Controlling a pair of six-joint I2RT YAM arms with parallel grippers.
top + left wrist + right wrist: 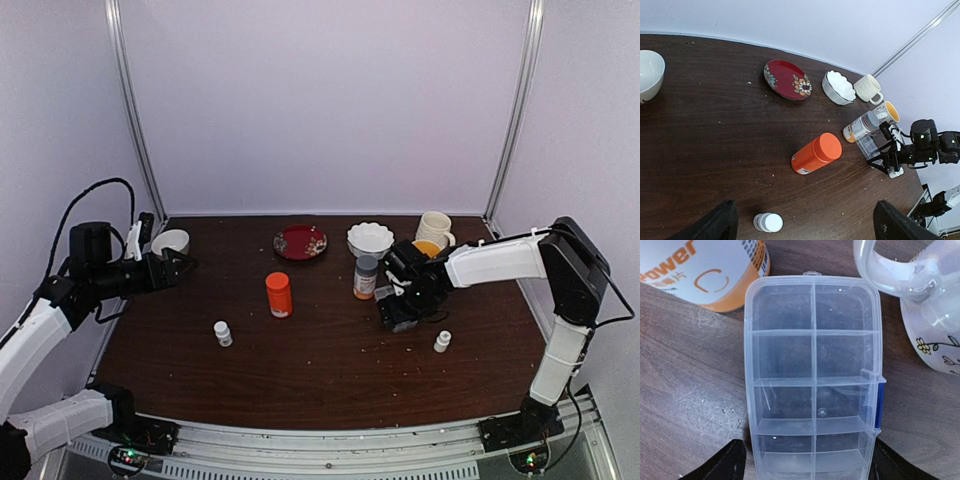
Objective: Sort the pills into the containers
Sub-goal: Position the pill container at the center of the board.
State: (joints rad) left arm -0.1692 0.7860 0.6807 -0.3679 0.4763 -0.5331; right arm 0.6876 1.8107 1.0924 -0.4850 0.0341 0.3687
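Right jaws stood apart astride the box, one by each long side, likely lined up to grip it; contact I could not tell. The box lay on the tabletop between bottle and mug. Left jaws hung wide, well apart, idle.

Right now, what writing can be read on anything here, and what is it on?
"Power": orange letters, possibly cut off at the left, on the white label of the amber bottle.
"C": large, orange, same label.
Small print there and on the orange bottle: too blurred to read.
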